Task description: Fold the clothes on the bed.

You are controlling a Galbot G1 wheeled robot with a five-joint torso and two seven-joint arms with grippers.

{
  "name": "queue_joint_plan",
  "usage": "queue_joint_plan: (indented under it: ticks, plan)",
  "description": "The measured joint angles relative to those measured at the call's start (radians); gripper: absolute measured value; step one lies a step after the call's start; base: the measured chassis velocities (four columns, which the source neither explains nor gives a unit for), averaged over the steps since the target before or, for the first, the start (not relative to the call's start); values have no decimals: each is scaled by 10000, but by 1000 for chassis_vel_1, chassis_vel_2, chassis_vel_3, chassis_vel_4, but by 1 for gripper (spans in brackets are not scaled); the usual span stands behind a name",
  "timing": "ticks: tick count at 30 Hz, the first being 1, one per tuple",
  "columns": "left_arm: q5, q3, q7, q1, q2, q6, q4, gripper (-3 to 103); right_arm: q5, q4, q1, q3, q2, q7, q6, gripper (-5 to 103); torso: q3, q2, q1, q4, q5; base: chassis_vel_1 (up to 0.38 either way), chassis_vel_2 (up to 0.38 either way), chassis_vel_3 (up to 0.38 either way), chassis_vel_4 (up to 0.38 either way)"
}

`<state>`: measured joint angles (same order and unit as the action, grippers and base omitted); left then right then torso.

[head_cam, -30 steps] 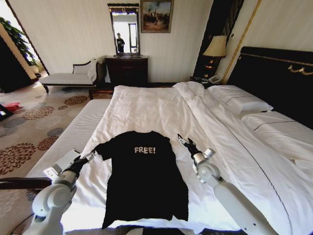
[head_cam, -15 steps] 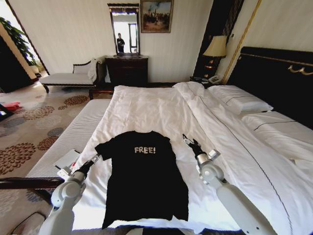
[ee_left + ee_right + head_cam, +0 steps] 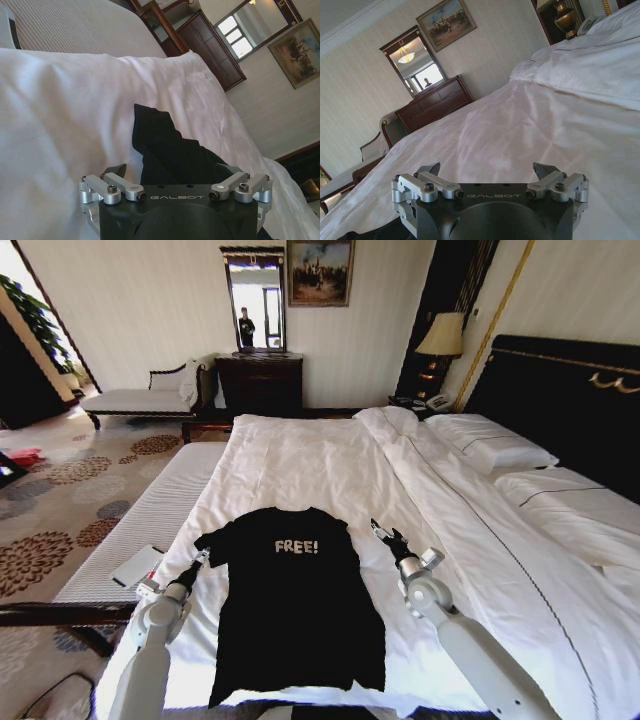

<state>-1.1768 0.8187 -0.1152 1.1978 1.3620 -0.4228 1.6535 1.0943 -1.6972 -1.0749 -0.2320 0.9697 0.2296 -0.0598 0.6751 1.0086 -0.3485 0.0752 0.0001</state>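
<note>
Black T-shirt [image 3: 293, 605] flat between open end effectors

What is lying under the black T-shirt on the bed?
The black T-shirt lies flat on the white duvet, which shows all around it. The duvet beneath the shirt is covered. The left gripper and right gripper sit beside its sleeves, fingers open.

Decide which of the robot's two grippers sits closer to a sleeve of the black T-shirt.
The left gripper: its tips sit right at the edge of the T-shirt sleeve, while the right gripper is over bare white duvet.
</note>
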Motion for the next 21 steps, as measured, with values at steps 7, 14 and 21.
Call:
queue_joint_plan:
  ticks: [7,14,21]
  plan:
    - [-36,-26,-34,-292,-38,23,-263,98,-6,126,33,-84,-56,23,10,100,0,0,0,0,-1,0,0,0,0]
    - [19,-35,-23,-373,-52,49,-357,74,-10,217,41,-105,-35,43,15,100,-1,0,0,0,-1,0,0,0,0]
    - [243,-40,101,-371,-71,169,-357,52,-31,242,19,-108,-24,49,16,100,0,0,0,1,-1,0,0,0,0]
